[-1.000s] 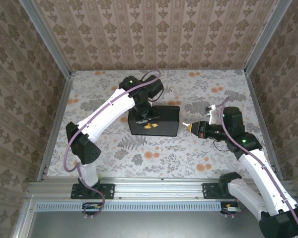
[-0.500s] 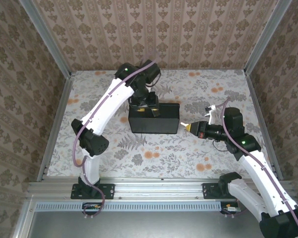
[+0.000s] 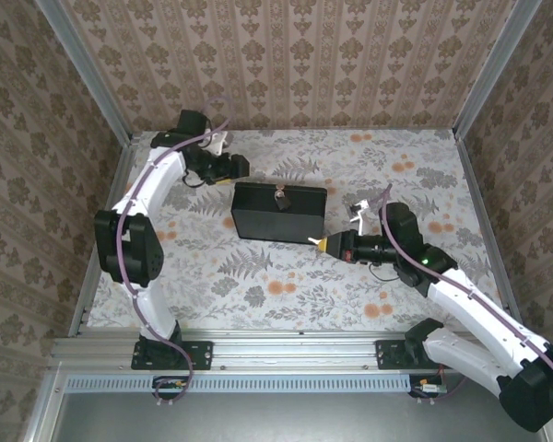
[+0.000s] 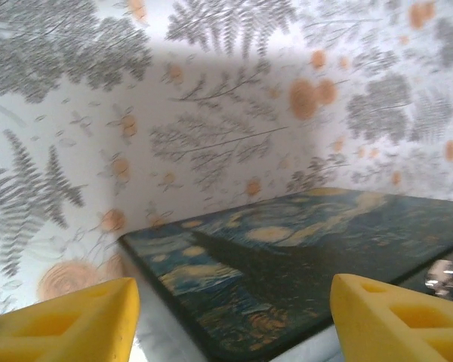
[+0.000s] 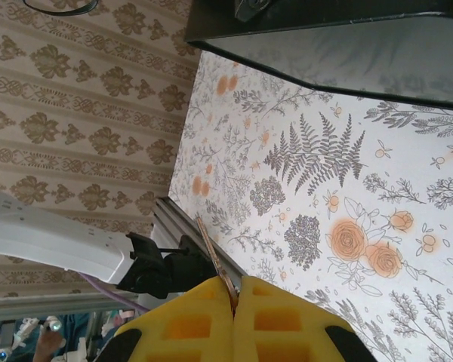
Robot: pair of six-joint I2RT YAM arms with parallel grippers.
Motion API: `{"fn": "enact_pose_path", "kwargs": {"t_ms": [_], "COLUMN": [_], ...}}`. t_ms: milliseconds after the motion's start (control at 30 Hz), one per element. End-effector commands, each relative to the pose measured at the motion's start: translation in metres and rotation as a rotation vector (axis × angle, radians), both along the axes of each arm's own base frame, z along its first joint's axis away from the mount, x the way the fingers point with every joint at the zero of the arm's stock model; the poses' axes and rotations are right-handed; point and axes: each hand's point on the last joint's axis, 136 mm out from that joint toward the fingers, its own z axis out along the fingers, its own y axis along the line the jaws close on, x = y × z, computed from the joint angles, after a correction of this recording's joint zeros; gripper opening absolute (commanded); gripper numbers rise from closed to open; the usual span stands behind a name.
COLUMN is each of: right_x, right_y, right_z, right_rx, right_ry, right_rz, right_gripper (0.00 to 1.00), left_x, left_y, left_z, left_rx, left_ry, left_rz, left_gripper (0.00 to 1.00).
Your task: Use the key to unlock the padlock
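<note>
While the black box (image 3: 275,223) lies in the middle of the flowered cloth (image 3: 258,281), the small silvery padlock (image 3: 281,195) is seen on the box, near its far edge. The key (image 5: 214,260), a thin brownish sliver, is clamped between the pressed-together yellow fingers of the right gripper (image 5: 234,290), which is placed just beside the box's near right corner. The left gripper (image 4: 232,309) is positioned near the box's far left corner, its fingers spread apart and empty, with the starry-night side of the box framed between them.
</note>
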Motion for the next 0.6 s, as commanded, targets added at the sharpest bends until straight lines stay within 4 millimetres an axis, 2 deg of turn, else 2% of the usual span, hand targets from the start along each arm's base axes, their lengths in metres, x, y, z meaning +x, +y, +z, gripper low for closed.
{"fn": "enact_pose_path", "kwargs": {"t_ms": [0, 67, 133, 200, 267, 333, 400, 567], "right_x": [0.012, 0.014, 0.016, 0.016, 0.015, 0.012, 0.010, 0.008], "right_y": [0.000, 0.000, 0.000, 0.003, 0.008, 0.012, 0.016, 0.017], "right_z": [0.004, 0.003, 0.004, 0.004, 0.004, 0.002, 0.000, -0.006], "right_rx": [0.010, 0.001, 0.000, 0.004, 0.005, 0.004, 0.000, -0.011], "right_ry": [-0.026, -0.024, -0.028, -0.029, -0.027, -0.023, -0.020, -0.011], "right_rz": [-0.063, -0.074, -0.084, -0.087, -0.081, -0.069, -0.062, -0.062], "right_gripper": [0.04, 0.04, 0.04, 0.04, 0.04, 0.04, 0.04, 0.04], "left_x": [-0.002, 0.003, 0.012, 0.023, 0.029, 0.032, 0.031, 0.009], "left_y": [-0.029, -0.027, -0.022, -0.011, -0.009, -0.016, -0.027, -0.056], "left_z": [0.054, 0.067, 0.069, 0.051, 0.033, 0.020, 0.017, 0.032], "left_rx": [-0.223, -0.243, -0.208, -0.106, -0.072, -0.119, -0.174, -0.266], "left_ry": [-0.127, -0.144, -0.160, -0.159, -0.148, -0.135, -0.133, -0.158], "left_rz": [-0.132, -0.115, -0.087, -0.054, -0.065, -0.104, -0.147, -0.230], "left_gripper": [0.68, 0.68, 0.68, 0.66, 0.64, 0.61, 0.58, 0.58]}}
